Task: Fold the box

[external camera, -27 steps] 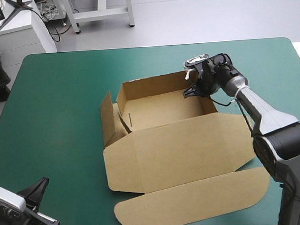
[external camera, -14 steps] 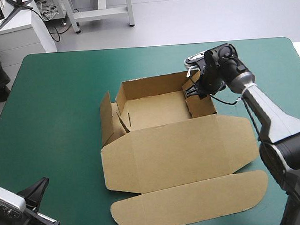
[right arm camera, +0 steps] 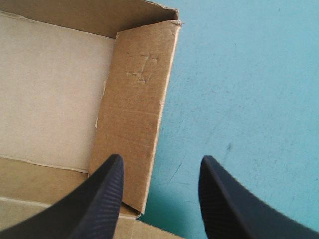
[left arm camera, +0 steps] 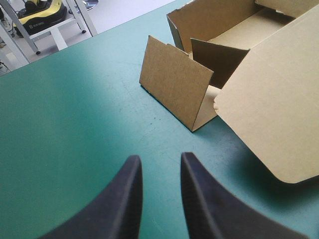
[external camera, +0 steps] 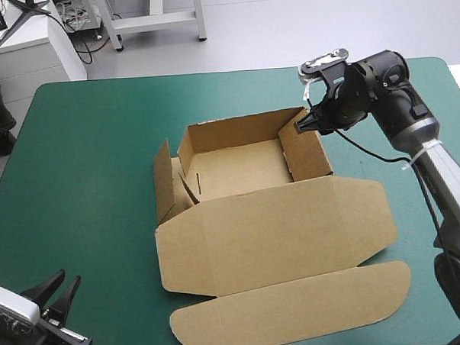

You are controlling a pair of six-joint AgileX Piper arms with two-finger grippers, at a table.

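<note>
Your right pincer [external camera: 303, 125] hangs at the far right corner of the box [external camera: 237, 168], its two black fingers standing well apart. In the right wrist view, the right pincer [right arm camera: 159, 162] straddles the top edge of the box's right wall [right arm camera: 137, 99]. One finger is over the wall and the tray's inside, and the other is over the bare teal-green cover outside. It grips nothing, and you cannot tell from these views whether either finger touches the board.

The brown box sits on the counter [external camera: 91, 148], and the tray part is directly under and ahead of that pincer. The right wall [external camera: 305, 150] is raised and leans slightly inward, and the far wall [external camera: 236, 130] stands upright beside it. The lid [external camera: 278, 231] is raised off the cover, spreading away from the tray toward the near edge. The lid's rounded tuck flap [external camera: 297, 315] lies flat beyond it.

Your left pincer [external camera: 62, 287] is raised over the near left corner of the counter, well apart from the box. Its fingers stand a narrow gap apart and hold nothing. In the left wrist view, the left pincer [left arm camera: 159, 159] has bare cover between and just ahead of its fingers. Farther ahead, the box's left flap [left arm camera: 174, 87] stands upright on its edge, swung outward from the tray, and the lid rises off to one side.
</note>
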